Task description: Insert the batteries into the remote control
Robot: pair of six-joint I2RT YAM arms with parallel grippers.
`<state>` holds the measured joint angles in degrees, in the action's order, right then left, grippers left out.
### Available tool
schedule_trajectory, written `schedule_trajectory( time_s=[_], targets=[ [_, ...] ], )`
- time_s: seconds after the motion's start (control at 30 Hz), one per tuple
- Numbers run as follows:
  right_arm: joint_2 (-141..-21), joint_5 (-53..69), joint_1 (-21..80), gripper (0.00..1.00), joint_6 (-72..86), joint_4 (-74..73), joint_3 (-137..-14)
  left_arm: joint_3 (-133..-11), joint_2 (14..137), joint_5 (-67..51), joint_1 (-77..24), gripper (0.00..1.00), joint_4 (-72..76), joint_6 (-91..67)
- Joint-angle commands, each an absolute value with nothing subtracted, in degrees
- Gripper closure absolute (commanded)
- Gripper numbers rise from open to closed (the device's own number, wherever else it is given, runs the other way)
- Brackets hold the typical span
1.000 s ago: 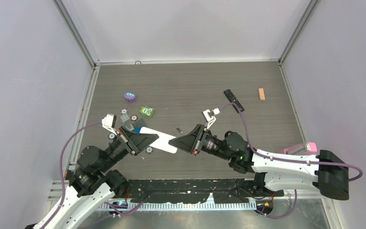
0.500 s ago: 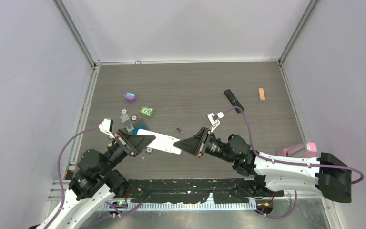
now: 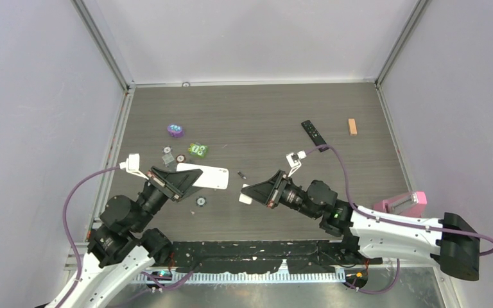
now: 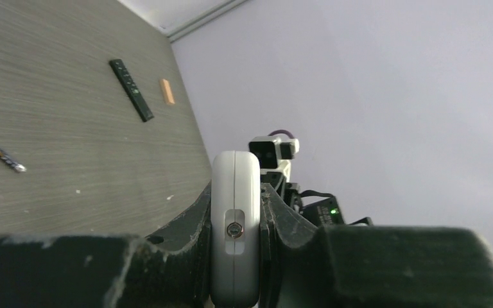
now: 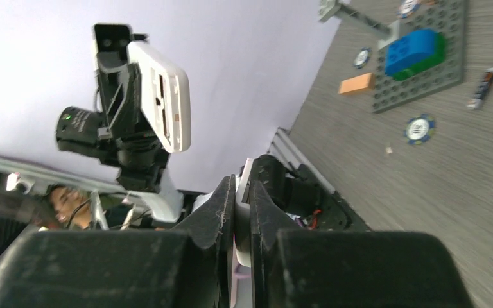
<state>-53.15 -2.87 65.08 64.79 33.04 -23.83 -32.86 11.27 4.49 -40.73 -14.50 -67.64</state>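
Right pincer (image 5: 239, 183) hides most of its white piece (image 5: 242, 226)

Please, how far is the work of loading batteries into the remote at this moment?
Done: the cover looks taken off; the right gripper is shut on it, apart from the white remote. In hand: the left gripper holds that remote up off the table. Left: I can see no cell loaded; one battery lies on the table, so picking and inserting remain.
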Motion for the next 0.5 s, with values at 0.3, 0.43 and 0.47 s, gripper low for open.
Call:
schedule_trajectory(
  time_s=[0.3, 0.43, 0.47],
  targets=[
    [-53.6, -16.3, 52.2, 0.95, 51.9, -11.1, -26.5, -37.6, 18.1, 0.3, -40.6, 1.00, -21.4, -55.9],
    [-60.7, -10.1, 46.9, 0.95, 46.0, -9.0, -25.6, -35.8, 18.9, -4.2, -40.5, 1.00, -19.5, -56.4],
    [-61.5, -9.0, 46.3, 0.95, 44.7, -8.1, -25.2, -35.4, 18.9, -4.7, -40.6, 1.00, -19.2, -56.6]
  ],
)
